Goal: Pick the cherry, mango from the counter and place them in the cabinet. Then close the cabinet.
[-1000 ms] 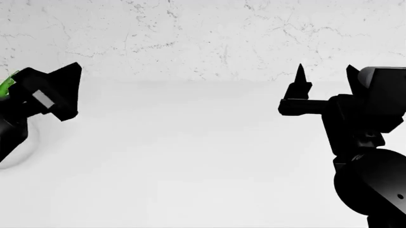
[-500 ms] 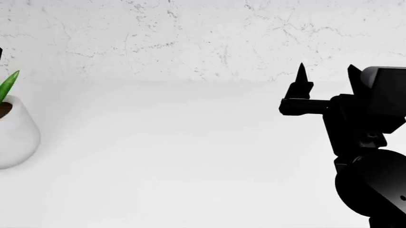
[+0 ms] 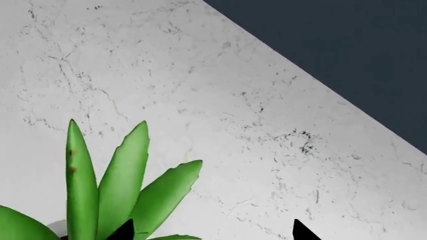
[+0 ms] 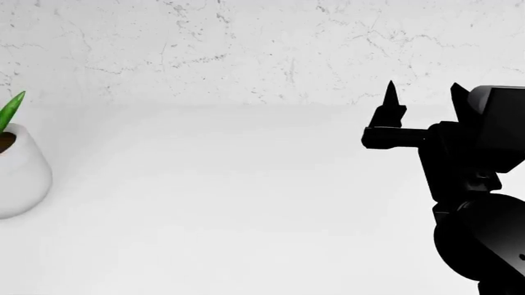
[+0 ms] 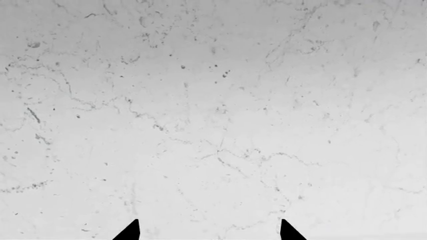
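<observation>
Left arm has gone from the head view since a second ago, when its black gripper sat in front of the potted plant (image 4: 21, 169) at the far left; half a second ago it was already out of sight, and nothing has shifted since. The white pot now stands unobstructed on the desk (image 4: 238, 203).

Left gripper (image 3: 212, 231): only two dark tips show in its wrist view, set well apart, nothing between them; jaws read as apart. It faces the plant's green leaves and the marbled wall (image 3: 200, 100), with a dark slate area beyond the wall's edge.

Right gripper (image 4: 420, 114): raised at the right, pointing toward the wall, unchanged across the second. Its wrist view shows two tips spread wide, nothing held; jaws apart.

Cherry and mango: not in any view. The visible stretch of desk shows no fruit. Cabinet not seen either.

Judgement: the left arm looks to be lifting or swinging away. No fruit is held, so the picking is probably not begun; the fruit must be found first.
</observation>
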